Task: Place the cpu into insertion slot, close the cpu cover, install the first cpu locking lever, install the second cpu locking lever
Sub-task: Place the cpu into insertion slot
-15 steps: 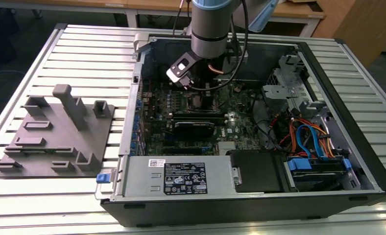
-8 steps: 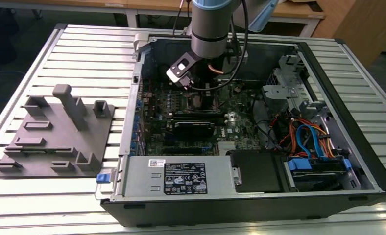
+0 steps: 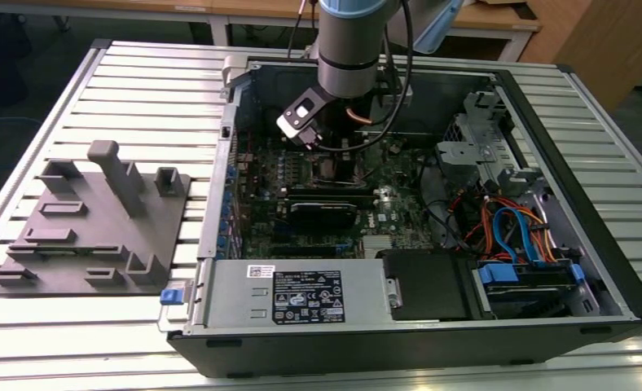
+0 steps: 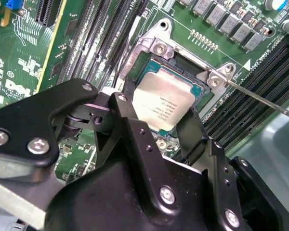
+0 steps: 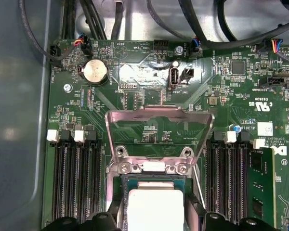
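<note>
Exterior view: the gripper (image 3: 337, 151) reaches into the case's (image 3: 613, 244) far middle. Second wrist view: it clamps the cpu (image 4: 166, 96) by its edges, squared inside the insertion slot (image 4: 159, 48). First wrist view: the cpu cover (image 5: 159, 113) lies swung open, leaving the slot free.

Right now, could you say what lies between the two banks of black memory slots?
The square silver-topped cpu lies there, as the first wrist view shows.

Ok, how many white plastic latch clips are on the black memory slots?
4 white clips: two on one side of the raised silvery cpu cover, two on the other; more may be hidden.
</note>
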Robot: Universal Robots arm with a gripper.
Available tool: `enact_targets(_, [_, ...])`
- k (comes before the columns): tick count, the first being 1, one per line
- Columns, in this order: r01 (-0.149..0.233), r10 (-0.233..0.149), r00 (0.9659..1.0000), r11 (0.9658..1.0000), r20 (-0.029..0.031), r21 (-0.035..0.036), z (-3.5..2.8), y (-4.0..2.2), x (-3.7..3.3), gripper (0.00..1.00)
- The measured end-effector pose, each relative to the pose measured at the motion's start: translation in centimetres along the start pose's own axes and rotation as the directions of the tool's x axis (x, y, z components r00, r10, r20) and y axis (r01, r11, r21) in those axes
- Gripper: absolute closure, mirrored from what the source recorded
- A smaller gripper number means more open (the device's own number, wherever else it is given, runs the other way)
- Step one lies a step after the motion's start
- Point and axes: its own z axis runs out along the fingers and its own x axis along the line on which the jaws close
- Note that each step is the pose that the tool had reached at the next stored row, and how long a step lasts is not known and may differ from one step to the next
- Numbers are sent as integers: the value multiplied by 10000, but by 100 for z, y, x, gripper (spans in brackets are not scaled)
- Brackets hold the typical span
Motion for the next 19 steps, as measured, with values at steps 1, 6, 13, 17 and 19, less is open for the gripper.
enact_targets(1, [0,0,10000,10000,1,0,0,0,0,39])
enact_targets(6, [-1,1,10000,10000,-1,2,-3,0,0,39])
enact_targets(13, [0,0,10000,10000,0,14,-6,1,0,39])
enact_targets(17, [0,0,10000,10000,2,15,-2,4,4,39])
enact_targets(19, [-1,1,10000,10000,0,14,1,7,7,39])
